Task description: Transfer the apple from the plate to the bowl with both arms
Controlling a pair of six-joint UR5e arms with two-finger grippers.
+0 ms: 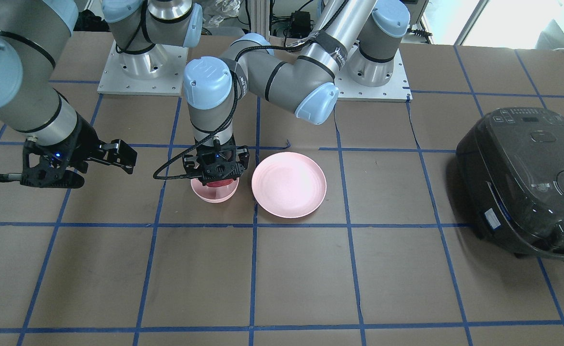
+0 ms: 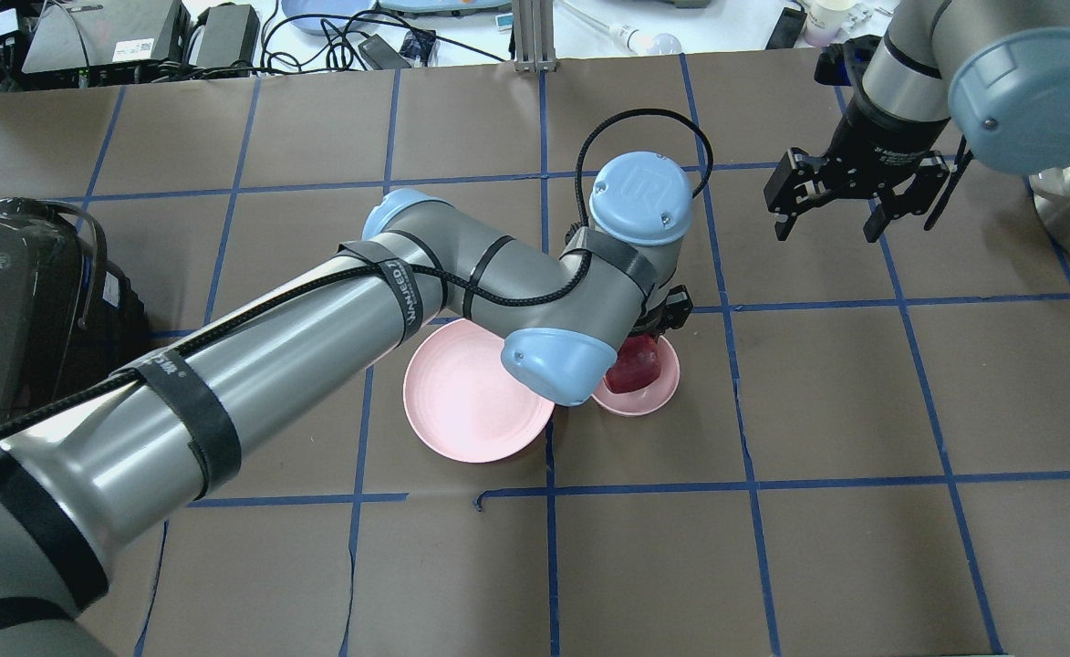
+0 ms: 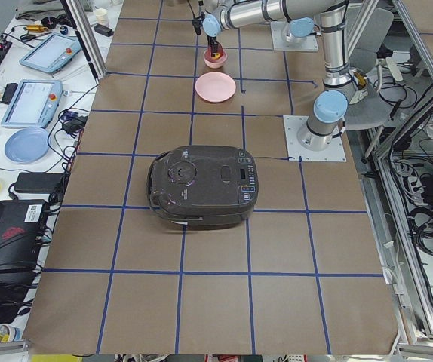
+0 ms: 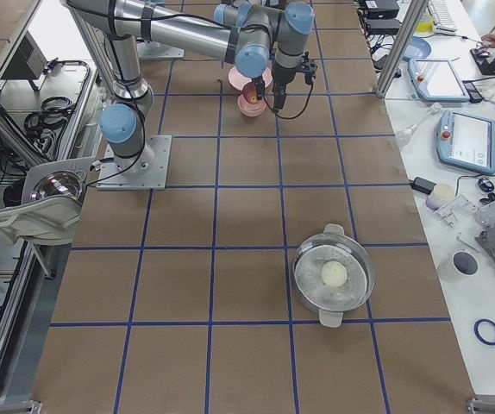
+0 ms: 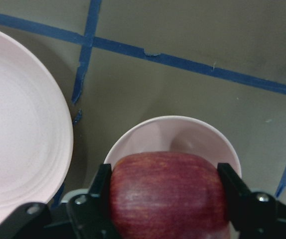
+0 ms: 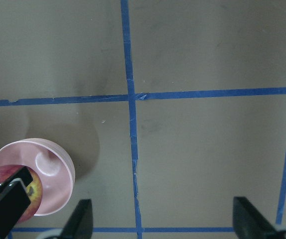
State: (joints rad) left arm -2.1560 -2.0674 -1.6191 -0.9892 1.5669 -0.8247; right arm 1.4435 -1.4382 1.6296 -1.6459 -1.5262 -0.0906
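The dark red apple [image 5: 168, 191] sits between the two fingers of my left gripper [image 1: 216, 179], which is shut on it. The gripper holds it right over the small deep pink bowl [image 5: 173, 134], at about rim height. The apple [image 2: 635, 370] and the bowl [image 2: 662, 388] show past the left wrist in the overhead view. The wide pink plate [image 1: 289, 184] lies bare beside the bowl [image 1: 214, 196], almost touching it. My right gripper [image 2: 826, 228] is open and empty, above the table well off to the bowl's side. Its wrist view shows the bowl [image 6: 48, 164] at lower left.
A dark rice cooker [image 1: 527, 182] stands at the robot's far left. A metal pot [image 4: 332, 274] with a pale round thing inside stands at the robot's far right. The table is brown paper with blue tape lines [image 1: 253, 269].
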